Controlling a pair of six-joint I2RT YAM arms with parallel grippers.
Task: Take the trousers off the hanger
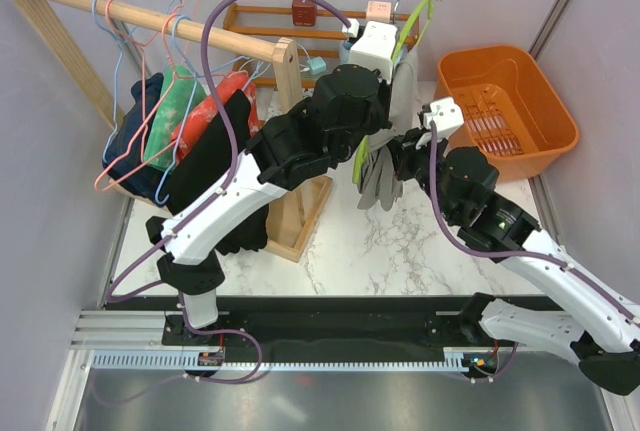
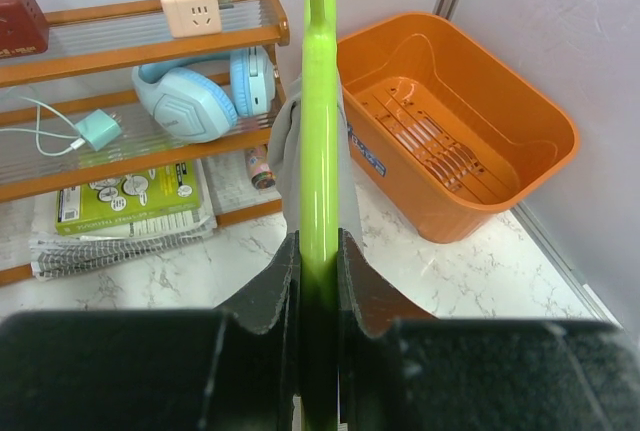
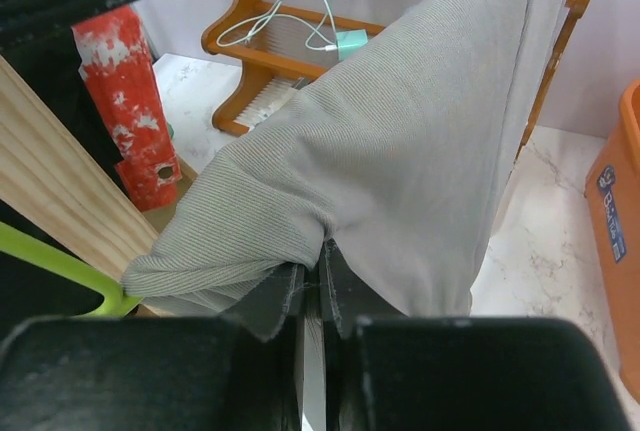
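The lime-green hanger (image 1: 413,23) hangs in the air over the back middle of the table, held upright. My left gripper (image 2: 319,256) is shut on its green bar (image 2: 320,101). The light grey trousers (image 1: 383,179) hang from the hanger and droop toward the table. A strip of them shows beside the bar in the left wrist view (image 2: 284,146). My right gripper (image 3: 320,269) is shut on a fold of the trousers (image 3: 400,131), just right of the left gripper in the top view (image 1: 408,148). One hanger tip (image 3: 60,266) shows low on the left.
An orange basket (image 1: 508,101) stands at the back right. A wooden rail (image 1: 140,16) on the left carries pink and blue wire hangers with black, red and green garments (image 1: 205,151). Its post (image 1: 290,191) stands just left of the arms. A wooden shelf (image 2: 130,156) with headphones stands behind.
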